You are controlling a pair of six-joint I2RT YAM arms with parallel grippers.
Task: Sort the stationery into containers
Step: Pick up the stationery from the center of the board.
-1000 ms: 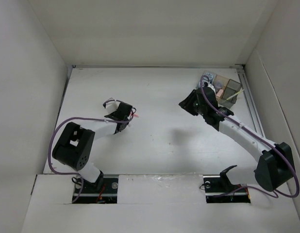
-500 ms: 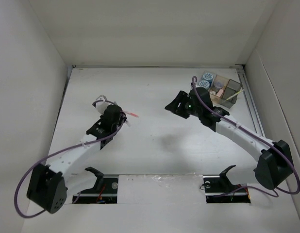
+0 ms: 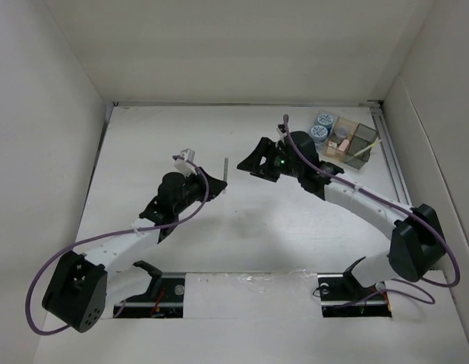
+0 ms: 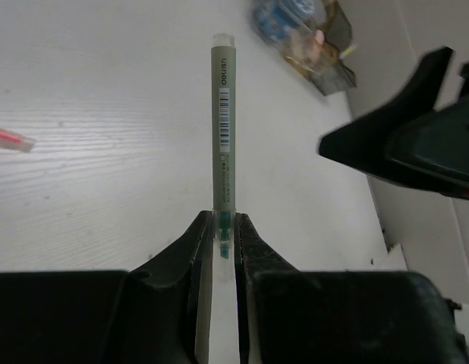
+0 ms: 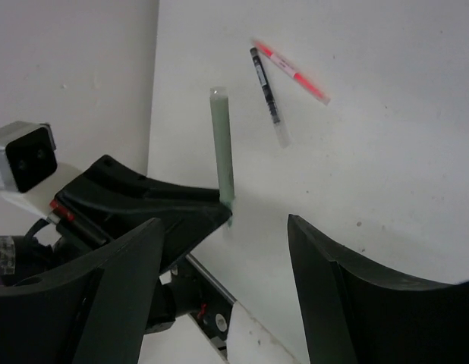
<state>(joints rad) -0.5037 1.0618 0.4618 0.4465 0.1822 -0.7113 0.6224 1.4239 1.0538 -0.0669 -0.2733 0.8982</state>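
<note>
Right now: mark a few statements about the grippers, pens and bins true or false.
1. The left gripper is shut on the grey-green pen. True.
2. The right gripper holds the pink-red pen. False: it is open and empty, and that pen lies on the table.
3. Two blue rolls sit in the bins. True.
4. The black pen is in a bin. False: it lies on the table beside the pink-red pen.
</note>
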